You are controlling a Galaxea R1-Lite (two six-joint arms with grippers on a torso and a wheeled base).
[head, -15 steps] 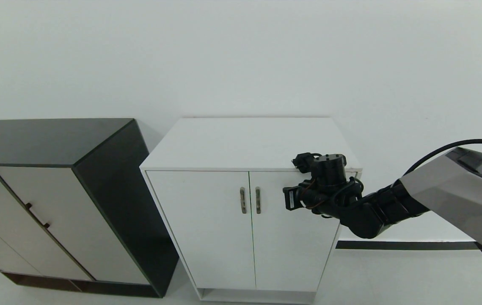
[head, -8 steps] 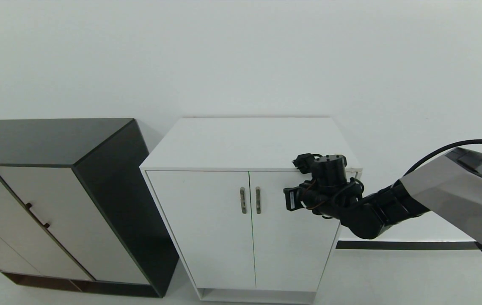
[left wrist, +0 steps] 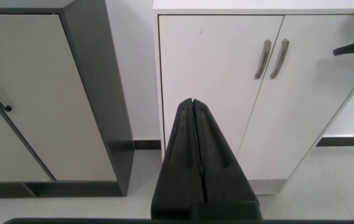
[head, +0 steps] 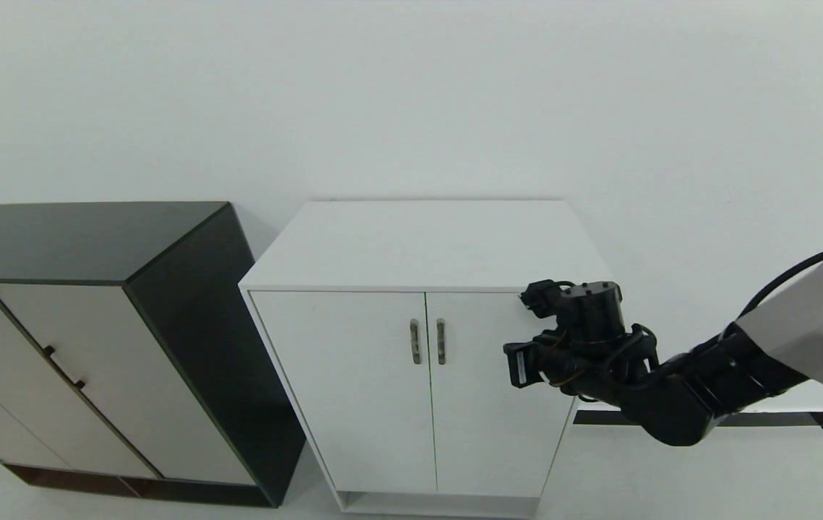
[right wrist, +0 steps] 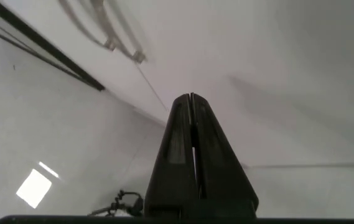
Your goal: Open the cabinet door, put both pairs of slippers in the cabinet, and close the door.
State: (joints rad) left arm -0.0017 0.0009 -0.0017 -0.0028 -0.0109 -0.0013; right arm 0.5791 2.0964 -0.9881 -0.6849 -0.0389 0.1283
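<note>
The white cabinet [head: 418, 245] stands in the middle of the head view with both doors shut. Its two metal handles [head: 427, 341] sit side by side at the centre seam. My right arm's wrist [head: 584, 339] hangs in front of the right door's outer edge, to the right of the handles. In the right wrist view my right gripper [right wrist: 191, 98] is shut and empty, close to the white door, with the handles [right wrist: 105, 28] off to one side. My left gripper [left wrist: 192, 101] is shut and empty, low and well back from the cabinet's left door [left wrist: 217, 68].
A dark cabinet [head: 93, 245] with pale doors and black handles stands close to the white one's left side. A white wall rises behind both. Open pale floor [head: 671, 469] lies to the right, with a black strip [head: 707, 417] along the wall's foot.
My right arm has drawn to the right and a little down, away from the handles. The cabinet doors have not moved.
</note>
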